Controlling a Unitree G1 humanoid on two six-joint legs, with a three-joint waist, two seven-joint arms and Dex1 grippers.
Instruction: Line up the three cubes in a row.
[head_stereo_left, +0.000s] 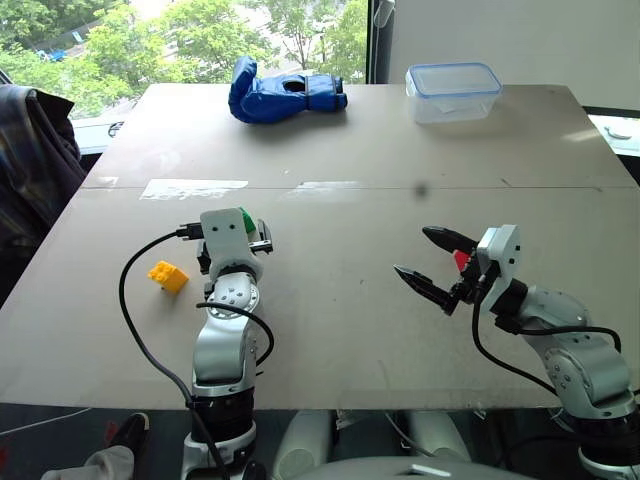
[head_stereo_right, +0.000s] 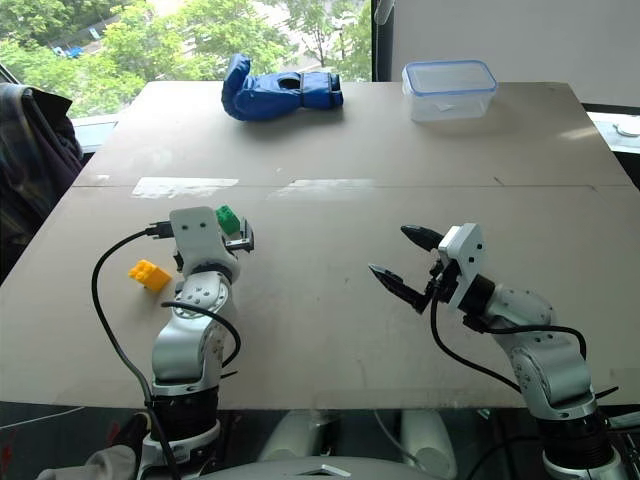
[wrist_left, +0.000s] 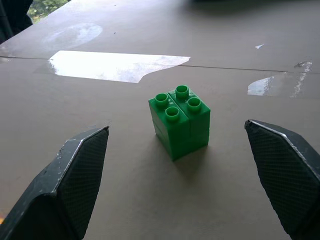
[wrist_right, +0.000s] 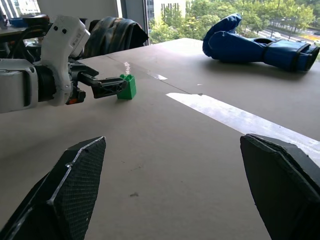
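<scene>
where open table (head_stereo_left: 340, 330) surrounds: green cube (wrist_left: 179, 120)

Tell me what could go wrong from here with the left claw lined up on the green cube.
The green cube stands skewed between the open left claw; closing may twist it or push it away. The red cube is mostly hidden behind the open right claw, so a sweep there might knock it unseen.

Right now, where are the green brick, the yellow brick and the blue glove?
green brick (wrist_left: 179, 121): left wrist view, on its front corner below the studs.
yellow brick (head_stereo_left: 168, 276): left eye view, on its top face.
blue glove (head_stereo_left: 272, 93): left eye view, on its palm.
</scene>
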